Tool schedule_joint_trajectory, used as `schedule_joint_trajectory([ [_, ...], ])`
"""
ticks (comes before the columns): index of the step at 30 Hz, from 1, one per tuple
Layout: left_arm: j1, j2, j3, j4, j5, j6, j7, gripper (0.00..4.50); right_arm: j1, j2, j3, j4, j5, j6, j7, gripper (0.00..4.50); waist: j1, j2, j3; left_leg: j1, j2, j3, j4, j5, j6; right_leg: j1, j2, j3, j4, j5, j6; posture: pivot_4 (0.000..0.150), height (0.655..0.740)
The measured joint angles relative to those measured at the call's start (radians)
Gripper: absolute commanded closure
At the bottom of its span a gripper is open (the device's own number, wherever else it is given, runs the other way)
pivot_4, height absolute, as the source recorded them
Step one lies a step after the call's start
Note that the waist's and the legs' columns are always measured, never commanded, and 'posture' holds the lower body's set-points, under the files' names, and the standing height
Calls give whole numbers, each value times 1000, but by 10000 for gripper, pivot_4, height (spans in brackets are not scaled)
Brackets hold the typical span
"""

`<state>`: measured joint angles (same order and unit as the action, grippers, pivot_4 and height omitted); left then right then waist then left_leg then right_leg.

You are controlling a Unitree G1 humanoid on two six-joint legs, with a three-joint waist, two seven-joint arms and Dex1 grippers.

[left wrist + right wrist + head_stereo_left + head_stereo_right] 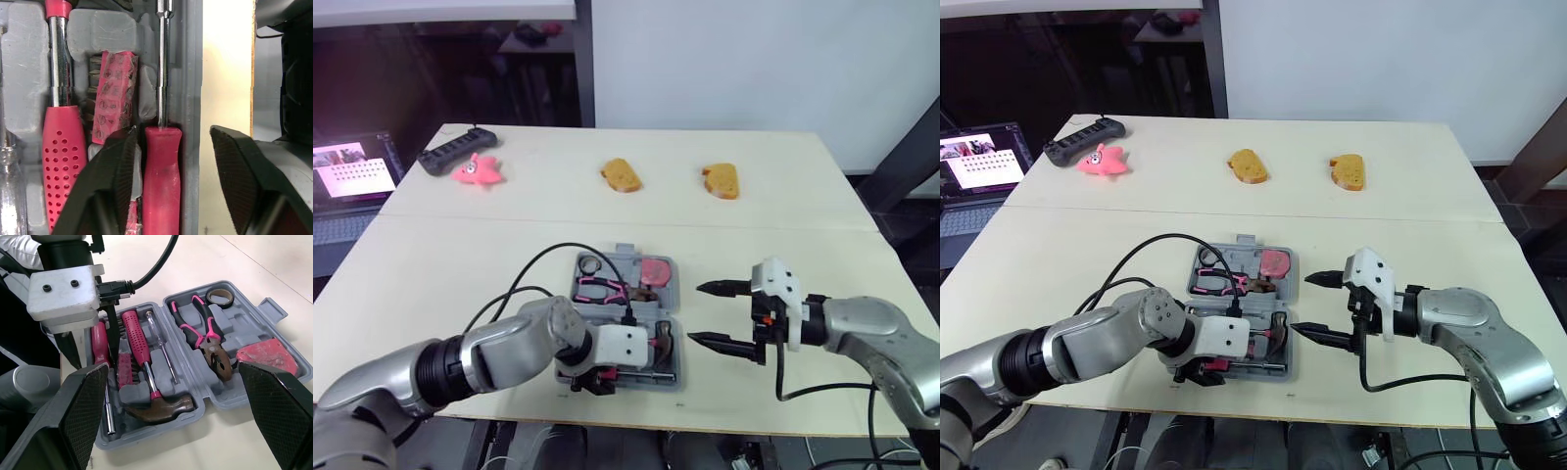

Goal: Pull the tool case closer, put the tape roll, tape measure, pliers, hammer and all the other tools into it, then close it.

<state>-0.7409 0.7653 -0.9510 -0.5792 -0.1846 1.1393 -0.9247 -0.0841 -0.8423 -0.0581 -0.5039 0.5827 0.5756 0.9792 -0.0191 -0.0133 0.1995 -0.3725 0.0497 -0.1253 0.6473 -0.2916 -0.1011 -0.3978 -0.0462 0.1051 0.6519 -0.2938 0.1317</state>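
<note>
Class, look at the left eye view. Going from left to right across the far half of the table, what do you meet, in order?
Pink toy → bread slice → second bread slice. The black controller overlaps the toy, so it is left out of the order.

Open grey tool case (215, 399) with pink-handled pliers (205, 333), tape roll (219, 296), red tape measure (266, 355), hammer (146, 377) and screwdriver (100, 347) in its slots

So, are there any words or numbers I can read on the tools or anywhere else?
No text can be read anywhere in these pictures.
Laptop screen: a picture and rows of dots, too small to read.
Pink bit holder: round stamped marks, too blurred to read.
Tool case: plain grey, no label showing.
</note>
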Motion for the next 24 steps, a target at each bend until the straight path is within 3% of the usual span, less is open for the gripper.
schedule_joint_trajectory([
  [7,33,108,152,-14,-26,-19,-35,19149,-4,9,5,0,0,3,-12,0,1,0,0,-1,0,0,0,0,0,0,0,0,0,0,0,1500,7400],
  [10,85,146,230,-40,-65,-32,-58,27402,-1,9,5,0,0,7,-17,0,1,0,0,-1,0,0,0,0,0,0,0,0,0,0,0,1500,7400],
  [13,128,176,288,-70,-101,-38,-79,42511,5,10,4,-1,0,8,-22,0,2,0,0,-1,0,0,0,0,0,0,0,0,0,0,0,1500,7400],
  [14,141,180,304,-75,-110,-39,-82,44679,6,10,4,-1,0,8,-22,0,2,0,0,-1,0,0,0,0,0,0,0,0,0,0,0,1500,7400],
  [24,243,83,315,7,-81,-167,-33,44679,8,10,4,-1,0,8,-35,0,2,0,0,-1,0,0,0,0,0,0,0,0,0,0,0,1500,7400],
])
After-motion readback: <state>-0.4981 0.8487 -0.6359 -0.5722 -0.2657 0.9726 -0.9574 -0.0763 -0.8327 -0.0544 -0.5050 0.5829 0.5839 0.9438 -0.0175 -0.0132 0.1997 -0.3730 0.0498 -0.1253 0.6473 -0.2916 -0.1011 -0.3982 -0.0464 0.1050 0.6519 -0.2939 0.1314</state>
